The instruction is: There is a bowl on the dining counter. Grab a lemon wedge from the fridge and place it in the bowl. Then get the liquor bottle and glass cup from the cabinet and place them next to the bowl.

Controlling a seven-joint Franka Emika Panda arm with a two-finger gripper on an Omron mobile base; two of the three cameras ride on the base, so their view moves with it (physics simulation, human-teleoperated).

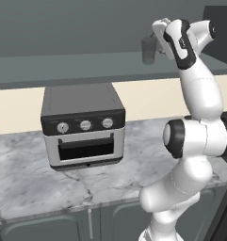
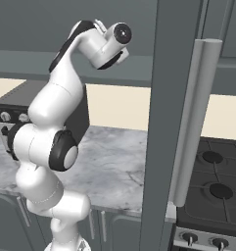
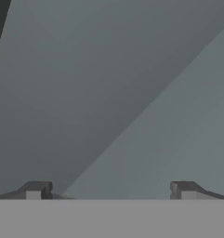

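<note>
One glass cup (image 1: 148,50) stands upright on the cabinet (image 1: 86,63) shelf, its long axis vertical. The single tool (image 1: 160,34) is raised to shelf height, just beside the cup at about its two o'clock, with both fingers spread wide and nothing between them. Below, one toaster oven (image 1: 83,124) sits on the marbled counter (image 1: 30,179).

Upper right of the left base view: a grey see-through glass cup (image 1: 148,51) on the flat grey cabinet (image 1: 77,63) shelf. Centre left, a dark grey toaster oven (image 1: 83,124) on grey-veined white marble counter (image 1: 35,179).
</note>
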